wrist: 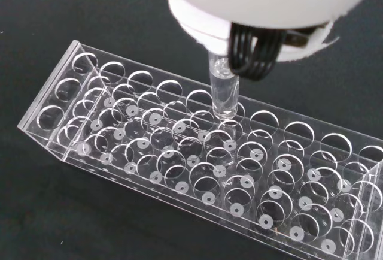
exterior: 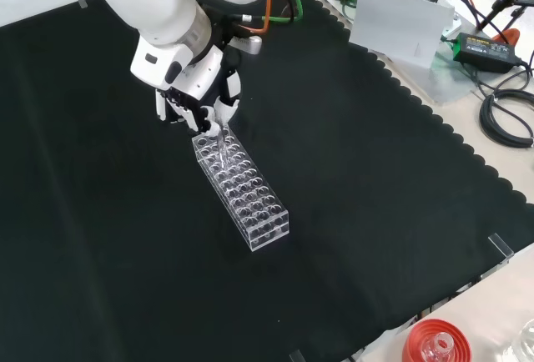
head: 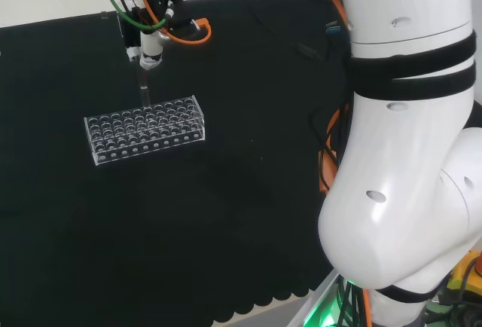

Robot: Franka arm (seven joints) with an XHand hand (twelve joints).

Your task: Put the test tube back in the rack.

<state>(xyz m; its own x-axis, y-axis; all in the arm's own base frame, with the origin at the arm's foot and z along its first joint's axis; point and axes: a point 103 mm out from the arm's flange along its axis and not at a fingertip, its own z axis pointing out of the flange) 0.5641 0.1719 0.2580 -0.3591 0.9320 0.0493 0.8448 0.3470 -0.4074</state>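
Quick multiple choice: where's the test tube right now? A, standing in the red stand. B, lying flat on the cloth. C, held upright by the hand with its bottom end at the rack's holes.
C: the hand holds the tube upright, its rounded end at the top holes of the rack.

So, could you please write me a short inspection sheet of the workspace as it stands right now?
Surface: black cloth covers the bench, scalloped at its edge.
Job's things: clear rack on the cloth, holes empty where visible; test tube upright, its bottom at a hole in the rack's outer row.
Clutter: red ribbed stand at the front view's bottom edge.
Hand: hand above the rack's end, fingers curled on the test tube.
Cables: orange and green cables behind the hand; black cables off the cloth.
Surroundings: grey sheet and black box beside the cloth.
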